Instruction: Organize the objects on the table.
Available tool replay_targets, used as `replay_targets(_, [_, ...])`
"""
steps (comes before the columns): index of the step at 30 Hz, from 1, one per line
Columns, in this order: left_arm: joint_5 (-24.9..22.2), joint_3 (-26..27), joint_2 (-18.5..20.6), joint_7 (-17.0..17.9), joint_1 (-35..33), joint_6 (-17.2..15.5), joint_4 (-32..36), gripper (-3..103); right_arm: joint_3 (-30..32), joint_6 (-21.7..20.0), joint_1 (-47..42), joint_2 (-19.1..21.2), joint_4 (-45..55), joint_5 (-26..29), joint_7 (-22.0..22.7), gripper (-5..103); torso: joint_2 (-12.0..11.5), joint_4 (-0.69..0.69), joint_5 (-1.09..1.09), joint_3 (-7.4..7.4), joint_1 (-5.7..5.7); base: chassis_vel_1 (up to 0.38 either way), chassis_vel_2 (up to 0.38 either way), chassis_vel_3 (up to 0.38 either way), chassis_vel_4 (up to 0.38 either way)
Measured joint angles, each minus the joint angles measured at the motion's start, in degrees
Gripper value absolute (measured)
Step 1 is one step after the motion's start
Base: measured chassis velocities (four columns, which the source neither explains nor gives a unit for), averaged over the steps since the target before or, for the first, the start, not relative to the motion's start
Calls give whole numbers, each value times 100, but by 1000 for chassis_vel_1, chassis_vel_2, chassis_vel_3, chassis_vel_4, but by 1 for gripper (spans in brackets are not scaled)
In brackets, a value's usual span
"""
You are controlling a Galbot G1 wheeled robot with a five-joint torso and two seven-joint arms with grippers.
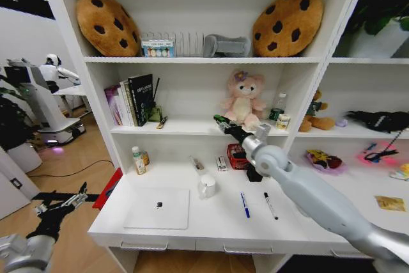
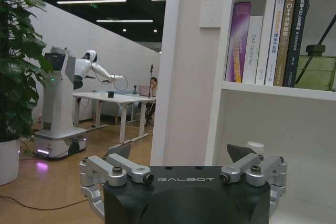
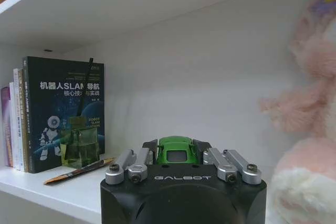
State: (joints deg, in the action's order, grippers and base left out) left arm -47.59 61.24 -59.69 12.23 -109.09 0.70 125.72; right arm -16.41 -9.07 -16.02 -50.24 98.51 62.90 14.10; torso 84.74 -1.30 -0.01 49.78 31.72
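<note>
Right hand (image 1: 220,121) is up over the middle shelf (image 1: 192,129), clamped on the green toy car (image 3: 176,149), open shelf between the books (image 1: 131,100) and the pink plush (image 1: 243,100). Left hand (image 1: 67,201) hangs wide open off the tabletop (image 1: 223,222) edge. Laptop (image 1: 158,208), mug (image 1: 207,186) and two pens (image 1: 245,204) sit well apart; the laptop's small black object is too tiny to identify.

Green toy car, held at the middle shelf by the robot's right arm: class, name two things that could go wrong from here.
1. The green toy car sits between the right gripper's fingers close beside the pink plush bear; moving in could knock the bear over.
2. Released near the shelf edge, the wheeled car might roll off toward the white mug below.
</note>
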Motion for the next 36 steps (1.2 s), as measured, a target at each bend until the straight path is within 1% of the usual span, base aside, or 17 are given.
replay_targets(2, [0, 0, 0, -1, 0, 0, 1, 100, -308, 6, 381, -234, -454, -23, 7, 36, 0, 0, -2, -1, 0, 0, 0, 0, 0])
replay_targets(3, [0, 0, 0, -1, 0, 0, 1, 100, -308, 6, 381, -234, -454, -23, 7, 36, 0, 0, -2, -1, 0, 0, 0, 0, 0])
replay_targets(5, [0, 0, 0, -1, 0, 0, 1, 100, -561, 18, 638, -421, -918, -31, 13, 36, 0, 1, 0, 0, 0, 0, 0, 0, 0])
replay_targets(6, [0, 0, 0, -1, 0, 0, 1, 100, -561, 18, 638, -421, -918, -31, 13, 36, 0, 1, 0, 0, 0, 0, 0, 0, 0])
replay_targets(9, [0, 0, 0, 0, 0, 0, 0, 100, -837, 28, 877, -568, -1373, 40, 20, 36, 0, -2, 1, 0, 0, 0, 0, 0, 0])
replay_targets(13, [0, 0, 0, 0, 0, 0, 1, 100, -1036, 30, 1043, -694, -1658, 162, 20, 36, 0, -2, 1, 0, 0, 0, 0, 0, 0])
replay_targets(17, [0, 0, 0, 0, 0, 0, 0, 100, -1177, 16, 1135, -801, -1825, 296, 52, 36, 1, -1, 0, -1, 0, 0, 0, 0, 0])
replay_targets(26, [0, 0, 0, 0, 0, 0, 0, 100, -1296, -44, 1143, -967, -1873, 251, 179, 36, 1, 0, 0, -1, -1, 0, 0, 0, 0])
replay_targets(27, [0, 0, 0, 0, 0, 0, 1, 100, -1296, -54, 1135, -974, -1864, 243, 198, 33, 1, -1, 0, -2, -1, 0, 0, 0, 0])
replay_targets(28, [0, 0, 0, 0, 0, 0, 0, 100, -1292, -70, 1119, -976, -1849, 236, 210, 37, 1, -1, 0, -2, -1, 0, 0, 0, 0])
replay_targets(29, [0, 0, 0, 0, 0, 0, 0, 100, -1292, -70, 1119, -976, -1849, 236, 210, 37, 1, -1, 0, -2, -1, 0, 0, 0, 0])
replay_targets(31, [0, 0, 0, 0, 0, 0, 0, 100, -1283, -80, 1090, -956, -1810, 194, 212, 48, 2, 0, 0, -2, -1, 0, 0, 0, 0])
replay_targets(32, [0, 0, 0, 0, 0, 0, 0, 100, -1277, -76, 1076, -944, -1791, 158, 213, 48, 2, 0, 0, -2, -1, 0, 0, 0, 0])
replay_targets(33, [0, 0, 0, 0, 0, 0, 0, 100, -1262, -76, 1063, -935, -1758, 151, 234, 54, 2, -1, 0, -2, -1, 0, 0, 0, 0])
replay_targets(34, [0, 0, 0, 0, 0, 0, 0, 100, -1262, -76, 1063, -935, -1758, 151, 234, 54, 2, -1, 0, -2, -1, 0, 0, 0, 0])
replay_targets(35, [0, 0, 0, 0, 0, 0, 0, 100, -1232, -81, 1044, -926, -1702, 167, 315, 59, 1, -1, 1, -1, -1, 0, 0, 0, 0])
replay_targets(36, [0, 0, 0, 0, 0, 0, 0, 100, -1232, -81, 1044, -926, -1702, 167, 315, 59, 1, -1, 1, -1, -1, 0, 0, 0, 0])
